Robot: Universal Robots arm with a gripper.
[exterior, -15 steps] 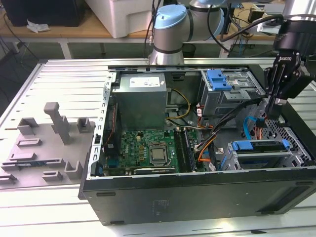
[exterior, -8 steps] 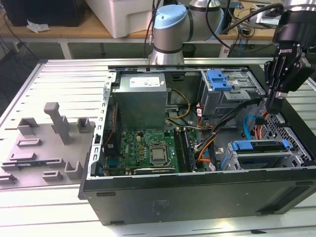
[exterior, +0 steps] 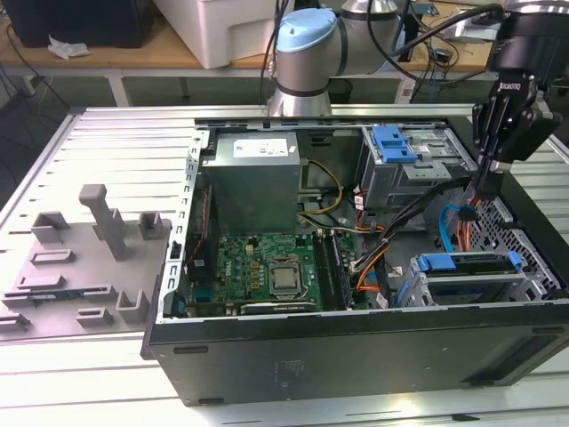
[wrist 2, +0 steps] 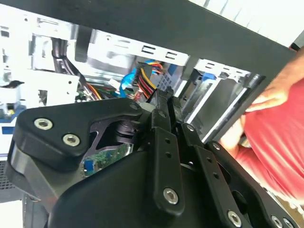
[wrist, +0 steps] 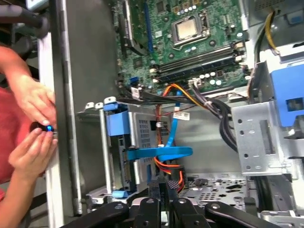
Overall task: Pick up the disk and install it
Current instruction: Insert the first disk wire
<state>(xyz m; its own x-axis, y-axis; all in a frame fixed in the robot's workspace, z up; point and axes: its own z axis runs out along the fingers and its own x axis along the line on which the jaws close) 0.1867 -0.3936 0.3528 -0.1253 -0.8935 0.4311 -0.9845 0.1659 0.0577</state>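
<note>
Clenched on something thin, probably a cable, the pincer (exterior: 488,189) hangs point-down over the open computer case (exterior: 356,356), at the exterior view's right, above the tangle of cables beside the perforated case wall. Below and a little nearer the camera, the disk (exterior: 467,264) sits in the lower drive bay at the case's corner, its blue bracket turned toward the inside of the case; the pincer is apart from it. In the first wrist view the pincer (wrist: 164,187) points down at a blue flat cable (wrist: 166,152) that loops just beside the disk (wrist: 117,122). The motherboard (exterior: 267,267) lies in the middle of the case, the grey power supply (exterior: 253,178) behind it, and the blue-handled drive cage (exterior: 400,156) at the back right. A person's hands (wrist: 31,102) rest at the case's outer edge in the first wrist view, pinching something small and blue. A grey fixture block (exterior: 98,240) stands on the surface (exterior: 107,142) to the exterior view's left.
</note>
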